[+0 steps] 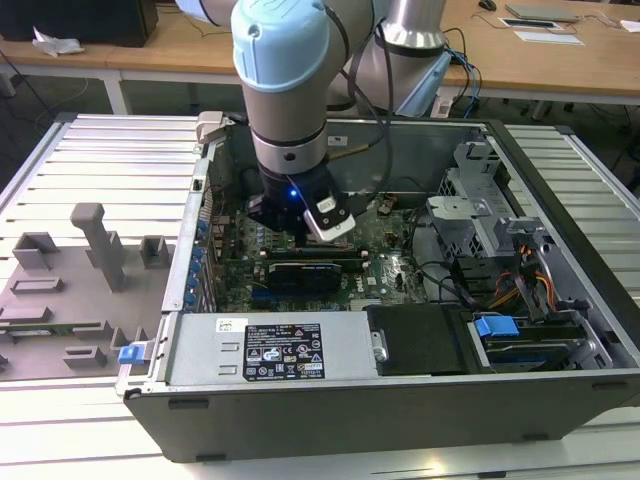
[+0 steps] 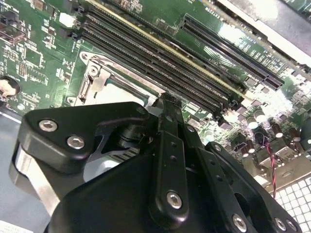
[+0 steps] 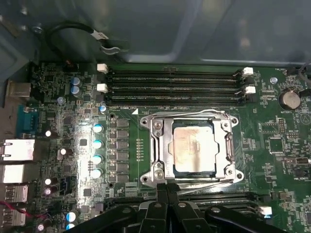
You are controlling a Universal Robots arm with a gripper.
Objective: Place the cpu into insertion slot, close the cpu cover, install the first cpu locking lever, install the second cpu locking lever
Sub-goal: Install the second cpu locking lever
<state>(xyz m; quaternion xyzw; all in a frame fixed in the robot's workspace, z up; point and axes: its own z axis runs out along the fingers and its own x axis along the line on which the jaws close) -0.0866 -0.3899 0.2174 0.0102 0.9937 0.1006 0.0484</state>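
Note:
The cpu (image 3: 194,148), a pale silver-beige square, lies flat in the socket on the green motherboard. The cpu cover (image 3: 158,145), a metal frame, lies down around it, so the chip shows through its window. A thin wire lever (image 3: 187,114) runs along one edge of the socket and another lever (image 3: 209,180) along the opposite edge. My gripper (image 3: 167,188) is shut, its two black fingers pressed together with nothing seen between them, their tips at the socket edge beside that second lever. The gripper (image 2: 165,99) hides most of the socket (image 2: 97,82) in the second wrist view. In the exterior view the gripper (image 1: 293,238) reaches down into the open computer case.
Long memory slots (image 3: 175,82) run beside the socket, with a row of capacitors (image 3: 97,143) and a coin battery (image 3: 290,99) nearby. The case holds a power supply box (image 1: 270,350) and a drive cage (image 1: 480,215). A grey fixture tray (image 1: 70,290) lies on the exterior view's left.

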